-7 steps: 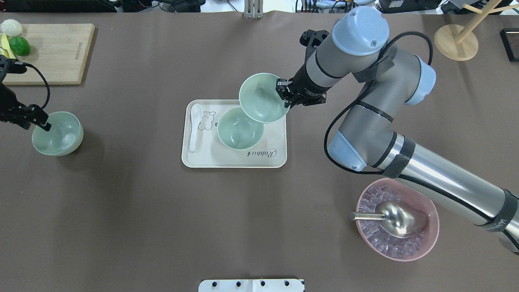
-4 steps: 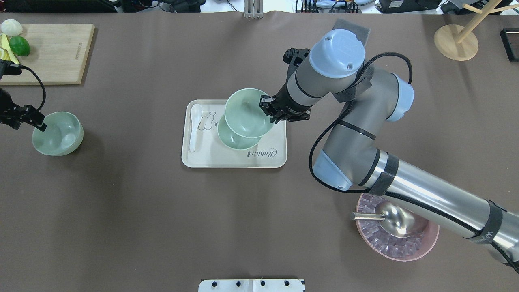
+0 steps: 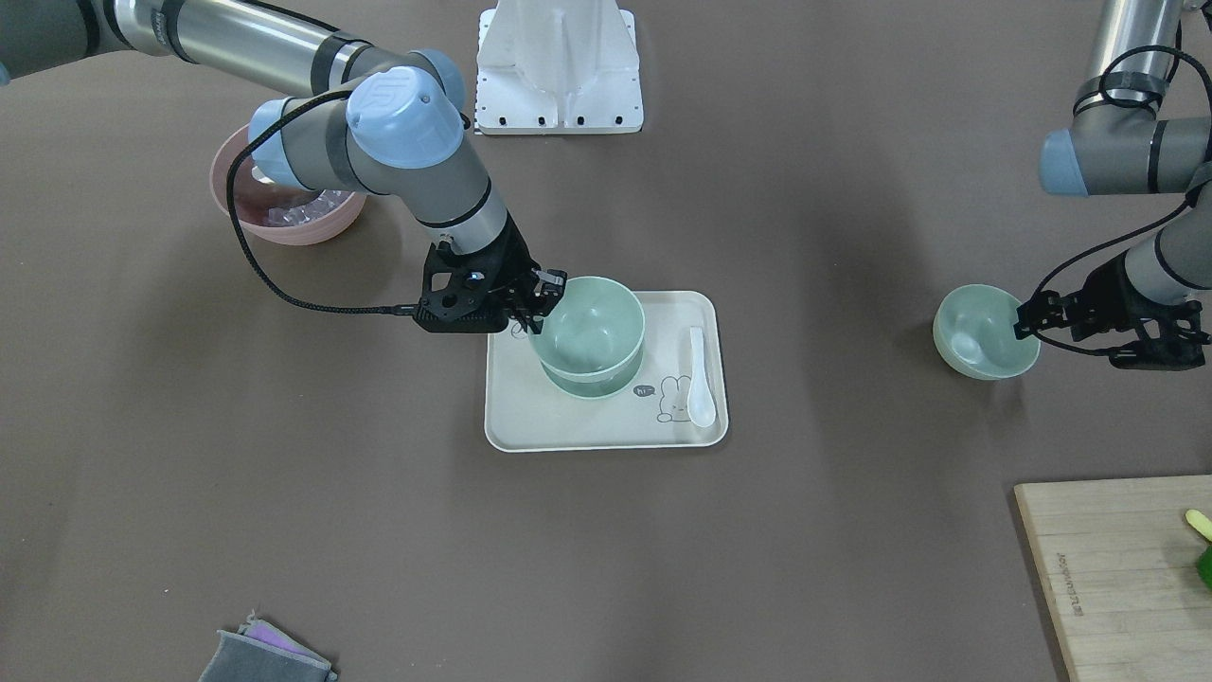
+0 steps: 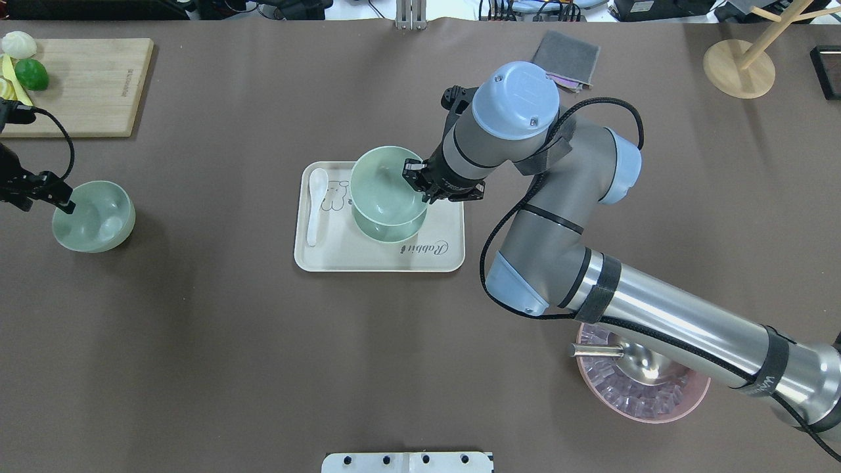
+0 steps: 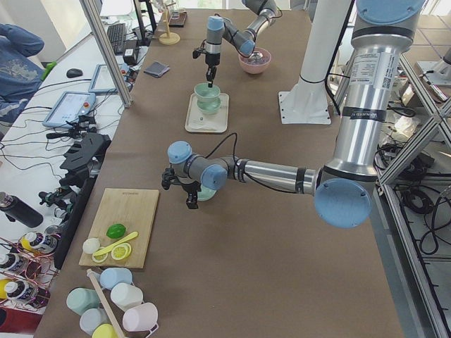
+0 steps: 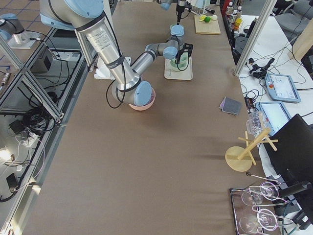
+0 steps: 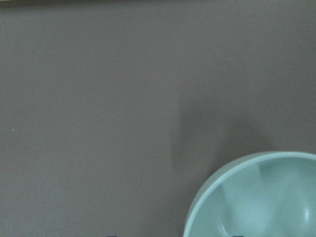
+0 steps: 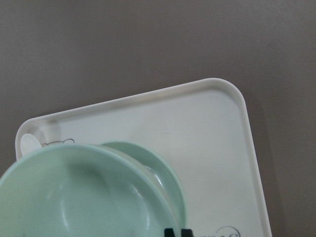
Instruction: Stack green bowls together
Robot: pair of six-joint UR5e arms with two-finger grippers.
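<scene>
My right gripper [image 4: 415,181] is shut on the rim of a pale green bowl [image 4: 382,182] and holds it directly over a second green bowl [image 4: 389,232] on the cream tray [image 4: 381,264]. The held bowl [image 3: 587,327] sits low over the lower one [image 3: 587,389], partly nested; I cannot tell if they touch. The right wrist view shows both bowls [image 8: 84,197] and my pinched fingertips [image 8: 170,232]. The third green bowl [image 4: 95,217] stands on the table at far left. My left gripper [image 4: 66,203] is open and straddles its rim [image 3: 980,332].
A white spoon [image 4: 315,207] lies on the tray's left side. A pink bowl [image 4: 683,401] with a metal scoop stands at front right. A wooden cutting board [image 4: 79,85] with fruit, a grey cloth [image 4: 566,59] and a wooden stand [image 4: 739,66] are at the back.
My right arm has carried its bowl left and down, from beside the tray bowl to right over it. My left gripper shifted slightly left at the third bowl's rim.
</scene>
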